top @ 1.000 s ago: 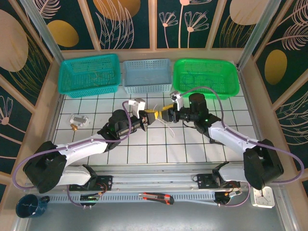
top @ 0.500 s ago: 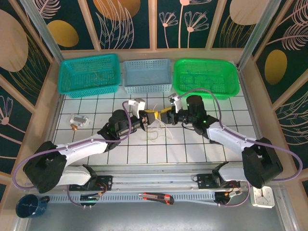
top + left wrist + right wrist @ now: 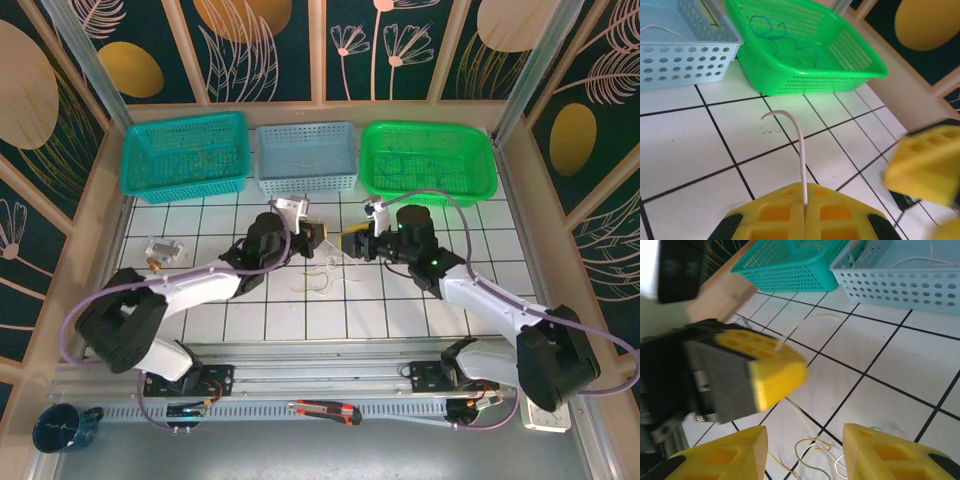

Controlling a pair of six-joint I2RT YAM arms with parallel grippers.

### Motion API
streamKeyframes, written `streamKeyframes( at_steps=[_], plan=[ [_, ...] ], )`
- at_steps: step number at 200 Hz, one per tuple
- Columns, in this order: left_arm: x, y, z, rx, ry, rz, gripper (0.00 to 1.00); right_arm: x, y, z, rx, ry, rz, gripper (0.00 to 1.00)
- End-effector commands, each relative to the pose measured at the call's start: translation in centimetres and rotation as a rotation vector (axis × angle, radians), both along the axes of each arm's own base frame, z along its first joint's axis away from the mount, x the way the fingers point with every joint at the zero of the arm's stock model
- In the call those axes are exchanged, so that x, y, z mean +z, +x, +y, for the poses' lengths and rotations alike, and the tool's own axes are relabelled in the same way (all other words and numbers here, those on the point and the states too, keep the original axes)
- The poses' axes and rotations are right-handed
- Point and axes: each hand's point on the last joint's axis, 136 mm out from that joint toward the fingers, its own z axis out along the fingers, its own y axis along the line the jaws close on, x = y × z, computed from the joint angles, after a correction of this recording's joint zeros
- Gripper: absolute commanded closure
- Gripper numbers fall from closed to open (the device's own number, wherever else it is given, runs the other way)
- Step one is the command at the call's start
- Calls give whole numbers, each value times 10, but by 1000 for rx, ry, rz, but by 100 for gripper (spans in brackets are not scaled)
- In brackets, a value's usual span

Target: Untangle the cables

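left gripper [image 3: 805, 200] pinches one whitish wire [image 3: 801, 150] shut, right gripper [image 3: 804, 437] is apart and empty; the cables [image 3: 320, 281] lie on the tiles at its seven o'clock, so next it should probably grasp another strand and pull.

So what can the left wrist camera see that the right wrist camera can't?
Left wrist camera: the green basket with a blue wire lying in it.
Right wrist camera: the teal basket and the loose cables looped on the floor tile.
Both: the light blue basket, the white tiles, the left gripper shut on a white wire, and the open right gripper.
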Motion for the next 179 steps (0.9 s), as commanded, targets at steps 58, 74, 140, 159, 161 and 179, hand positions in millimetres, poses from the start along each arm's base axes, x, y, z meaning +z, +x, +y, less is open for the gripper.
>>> streamKeyframes(
  at_steps=[58,74,140,159,161,179],
  plan=[
    [-31,18,11,73,182,149,1,-42,-33,27,68,-17,96,60],
    [-28,12,28,106,187,154,1,-52,-36,31,86,-26,115,62],
    [-40,-46,61,61,169,275,8,-74,-44,36,99,-106,131,48],
    [-43,-55,65,56,144,300,8,-79,-45,29,82,-143,126,44],
    [-43,-56,65,56,142,302,8,-80,-45,28,80,-149,126,44],
    [-41,-57,66,61,129,294,8,-89,-47,21,66,-190,132,42]
  ],
)
